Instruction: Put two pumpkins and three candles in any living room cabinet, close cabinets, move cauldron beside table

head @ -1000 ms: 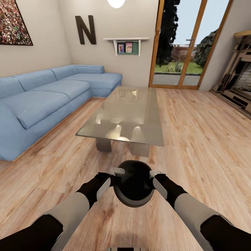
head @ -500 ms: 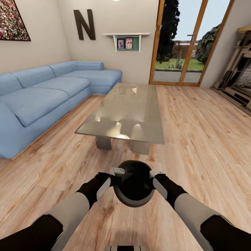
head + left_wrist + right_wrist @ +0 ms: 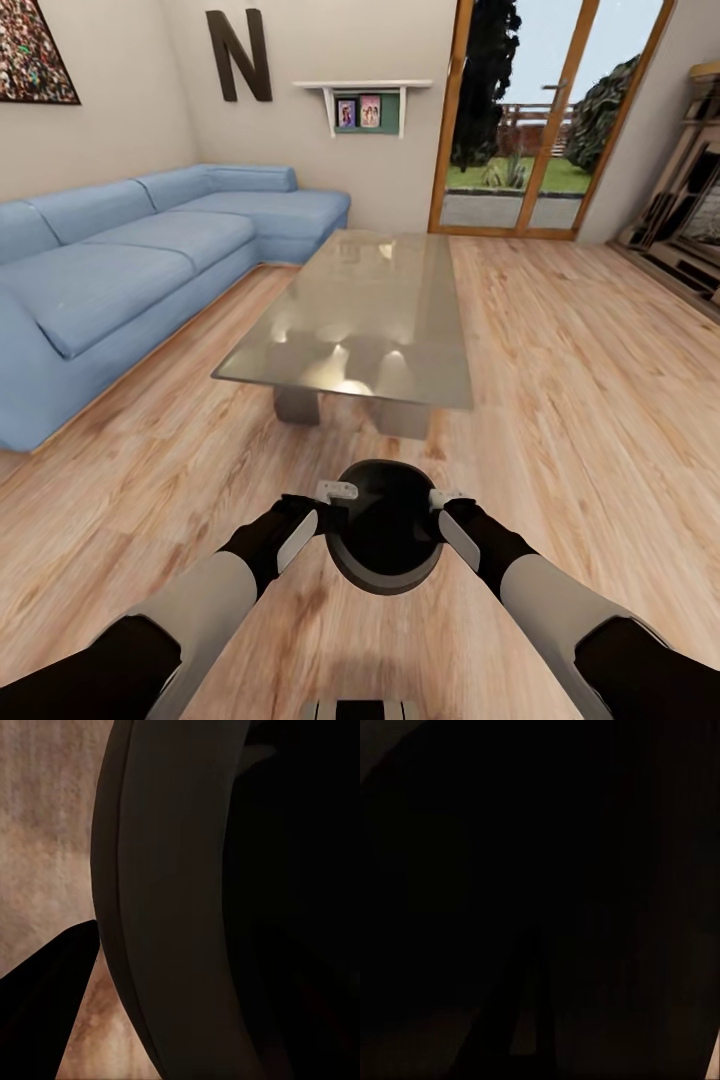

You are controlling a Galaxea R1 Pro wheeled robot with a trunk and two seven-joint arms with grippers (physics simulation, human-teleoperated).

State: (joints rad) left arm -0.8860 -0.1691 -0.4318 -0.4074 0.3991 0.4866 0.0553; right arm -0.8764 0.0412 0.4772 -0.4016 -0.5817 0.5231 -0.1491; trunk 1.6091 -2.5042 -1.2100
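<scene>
1. I have the cauldron [image 3: 385,535] held up between my two arms, in front of the trunk and above the wooden floor [image 3: 560,400], mouth facing up toward the head camera.
2. My left gripper [image 3: 335,492] sits against the pot's left rim, and my right gripper [image 3: 440,498] against its right rim. From the head view each seems to clamp the rim, but I cannot tell how the jaws stand on either side.
3. In the left wrist view the pot's thick dark rim [image 3: 172,915] runs close past the lens, with floor beside it. The right wrist view is almost black, too dark to read.
4. The table [image 3: 375,315] stands just ahead of the pot, its glossy top bare and its short legs showing under the near edge. The pot is near that edge but apart from it.
5. A blue sofa [image 3: 130,270] runs along the table's left side.
6. Glass doors [image 3: 530,120] are at the far wall, and a letter N [image 3: 238,55] hangs beside a small shelf [image 3: 365,105].
</scene>
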